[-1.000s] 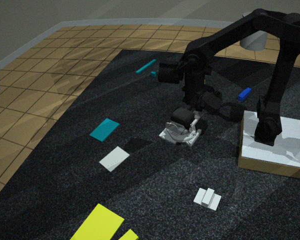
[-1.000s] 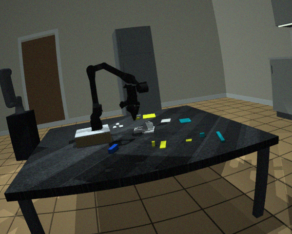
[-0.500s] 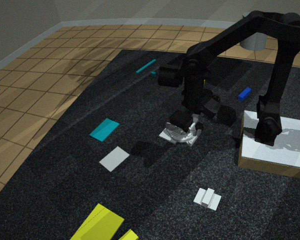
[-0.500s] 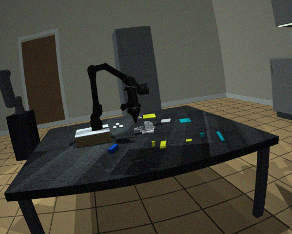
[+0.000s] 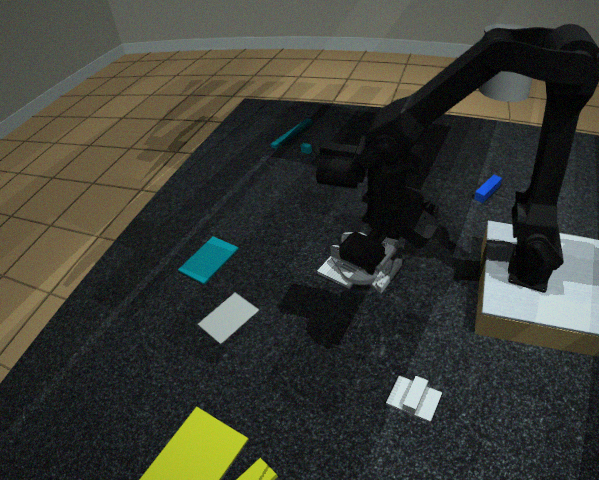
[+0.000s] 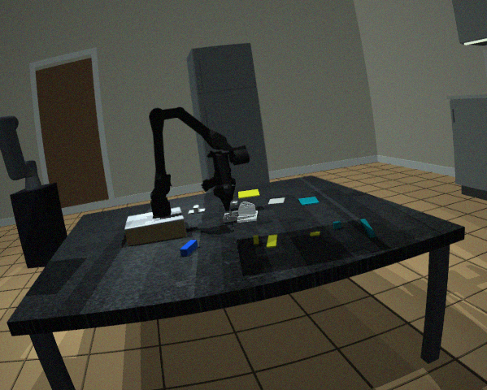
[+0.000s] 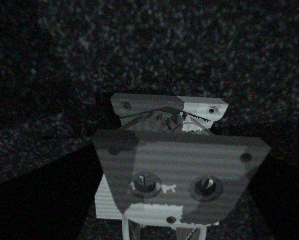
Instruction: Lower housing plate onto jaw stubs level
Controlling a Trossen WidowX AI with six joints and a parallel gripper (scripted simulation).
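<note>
The grey housing plate (image 7: 184, 160), with two round holes and small screw holes, spans the wrist view. My gripper (image 7: 172, 149) (image 5: 366, 253) (image 6: 228, 206) is shut on it, with one dark finger at each side. The plate is over the white base assembly (image 5: 335, 269) (image 6: 247, 218), whose flange with two small holes (image 7: 151, 101) shows beyond the plate. Pale curved jaw parts (image 5: 356, 280) show around the near finger, and two loops (image 7: 125, 230) stick out below the plate in the wrist view. The stubs, pins and any gap under the plate are hidden.
A small white stepped part (image 5: 415, 395), a pale flat plate (image 5: 228, 317), a teal plate (image 5: 208, 259) and a yellow plate (image 5: 196, 444) lie around the assembly. A blue block (image 5: 488, 188) (image 6: 189, 247) lies near the arm's white-topped base box (image 5: 542, 320).
</note>
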